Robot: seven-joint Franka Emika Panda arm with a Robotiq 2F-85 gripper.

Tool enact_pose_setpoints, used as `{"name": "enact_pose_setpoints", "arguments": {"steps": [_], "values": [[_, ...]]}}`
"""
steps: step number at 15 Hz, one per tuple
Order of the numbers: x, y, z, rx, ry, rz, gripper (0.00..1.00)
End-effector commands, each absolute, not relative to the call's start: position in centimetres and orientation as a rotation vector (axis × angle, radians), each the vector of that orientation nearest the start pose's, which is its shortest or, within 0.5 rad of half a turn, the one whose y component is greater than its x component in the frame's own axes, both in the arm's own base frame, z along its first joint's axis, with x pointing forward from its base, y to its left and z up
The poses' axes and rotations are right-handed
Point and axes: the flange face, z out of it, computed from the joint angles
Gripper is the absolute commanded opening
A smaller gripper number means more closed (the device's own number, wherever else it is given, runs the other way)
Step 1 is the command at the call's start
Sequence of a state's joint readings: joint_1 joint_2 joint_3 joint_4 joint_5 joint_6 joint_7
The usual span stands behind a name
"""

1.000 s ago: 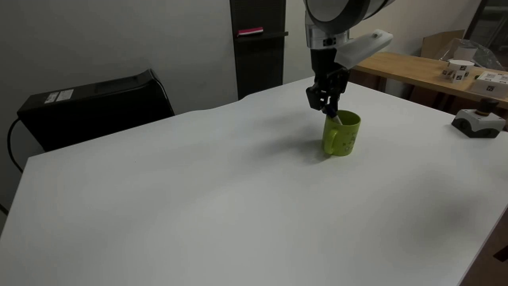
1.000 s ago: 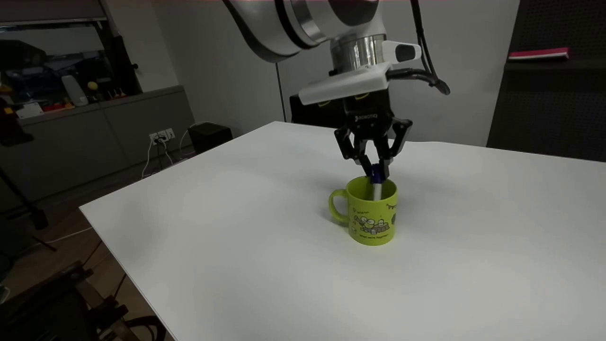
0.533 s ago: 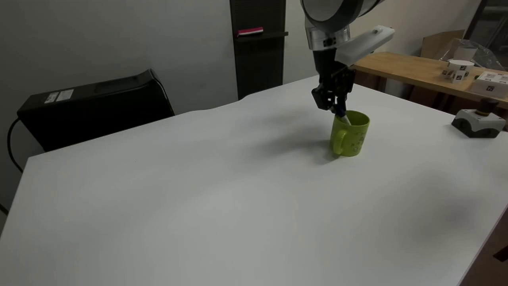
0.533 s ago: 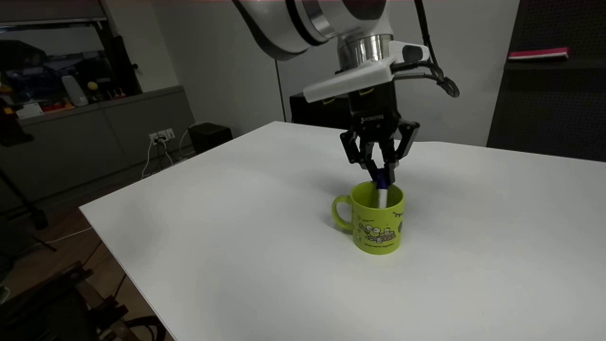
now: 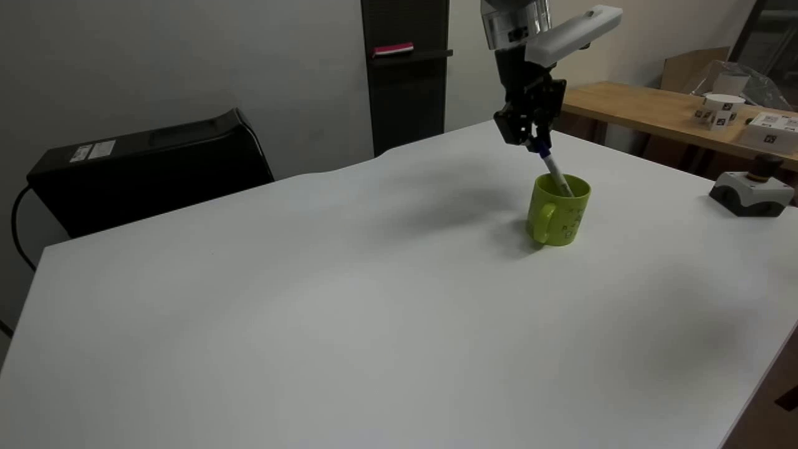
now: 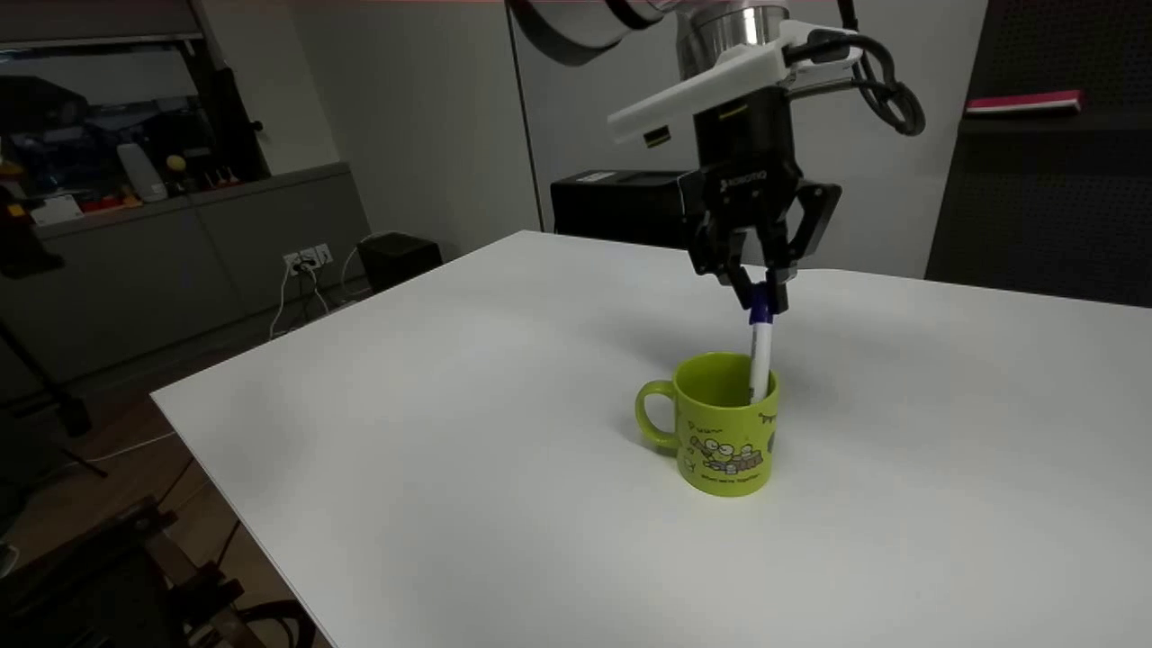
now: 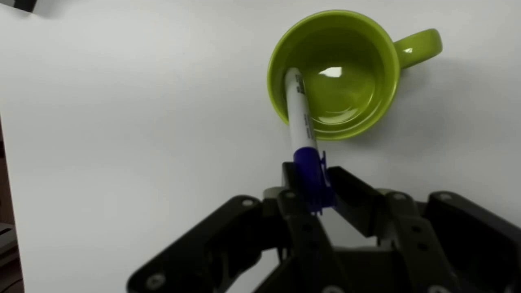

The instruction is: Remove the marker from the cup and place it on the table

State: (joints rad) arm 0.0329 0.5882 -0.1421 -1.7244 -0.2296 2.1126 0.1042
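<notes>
Marker (image 7: 298,110), print (image 7: 300,84) illegible, in ROBOTIQ end effector (image 6: 762,295)

Dim light, soft shadows, glare inside cup (image 7: 348,87)

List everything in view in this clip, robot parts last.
table: 1, white, foreground
cup: 1, green, on table
marker: 1, white and blue, lower end inside cup
button box: 1, white and black, on table
wooden table: 1, brown, background
printed box: 1, white, on wooden table
labelled case: 1, black, beyond table
strip: 1, red-white, on shelf
clutter: count unclear, mixed, background
gripper: 1, black, around marker's blue end
arm: 1, mostly white, above table
</notes>
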Motion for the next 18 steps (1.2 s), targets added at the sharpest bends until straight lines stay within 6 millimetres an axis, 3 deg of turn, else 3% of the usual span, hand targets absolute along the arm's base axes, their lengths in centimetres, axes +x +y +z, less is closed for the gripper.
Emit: {"name": "enact_pose_setpoints", "arguments": {"steps": [1, 10, 14, 18], "values": [[66.0, -7.6, 26.3, -3.402, 0.181, 0.318, 0.06], [68.7, -7.1, 34.7, -3.364, 0.189, 0.209, 0.06], [69.3, -3.6, 36.3, -3.300, 0.039, 0.093, 0.06], [69.4, 1.4, 36.0, -3.231, -0.105, 0.048, 0.06]]}}
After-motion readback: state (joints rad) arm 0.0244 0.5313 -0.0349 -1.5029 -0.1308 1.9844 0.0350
